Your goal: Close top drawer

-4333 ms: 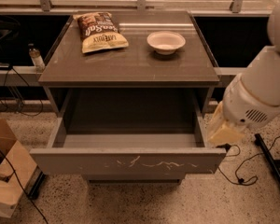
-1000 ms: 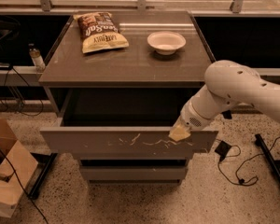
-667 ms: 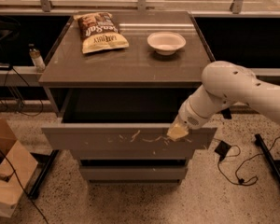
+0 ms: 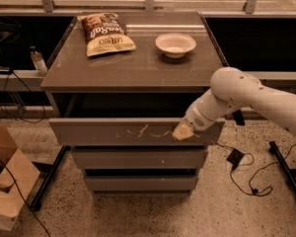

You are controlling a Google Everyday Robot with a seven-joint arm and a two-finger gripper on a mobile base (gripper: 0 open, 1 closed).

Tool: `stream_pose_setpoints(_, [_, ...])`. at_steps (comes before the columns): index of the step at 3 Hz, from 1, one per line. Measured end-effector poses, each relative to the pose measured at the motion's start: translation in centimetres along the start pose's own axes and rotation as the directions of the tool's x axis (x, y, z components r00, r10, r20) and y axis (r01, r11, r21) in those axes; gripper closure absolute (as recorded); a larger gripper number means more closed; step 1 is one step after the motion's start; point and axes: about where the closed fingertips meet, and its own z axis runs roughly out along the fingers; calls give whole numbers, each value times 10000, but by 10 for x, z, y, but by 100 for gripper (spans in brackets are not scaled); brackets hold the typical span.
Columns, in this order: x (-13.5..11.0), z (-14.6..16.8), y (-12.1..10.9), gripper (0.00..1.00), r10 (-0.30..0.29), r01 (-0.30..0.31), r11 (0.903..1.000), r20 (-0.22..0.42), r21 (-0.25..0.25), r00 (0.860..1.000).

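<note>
The top drawer [image 4: 108, 131] is a wide grey handleless drawer with pale scratch marks across its front. It stands partly out from the cabinet, with a dark gap above its front panel. My gripper [image 4: 183, 132] is at the end of a white arm that comes in from the right. Its yellowish tip rests against the right part of the drawer front, beside the scratch marks.
The cabinet top [image 4: 138, 63] carries a bag of chips [image 4: 106, 33] and a white bowl [image 4: 175, 44]. Two plain drawer fronts [image 4: 138, 158] lie below. A cardboard box [image 4: 7, 181] stands at the left, cables [image 4: 246, 177] on the floor at the right.
The drawer has slid further into the cabinet, from wide open to partly open. My gripper has come onto its front and moved inward with it.
</note>
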Motion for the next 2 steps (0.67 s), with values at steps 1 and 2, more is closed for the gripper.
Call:
stream_pose_setpoints(1, [-2, 6, -7, 82, 67, -68, 10000, 154, 63, 9999])
stream_pose_setpoints(2, [-2, 6, -7, 58, 67, -68, 10000, 154, 62, 9999])
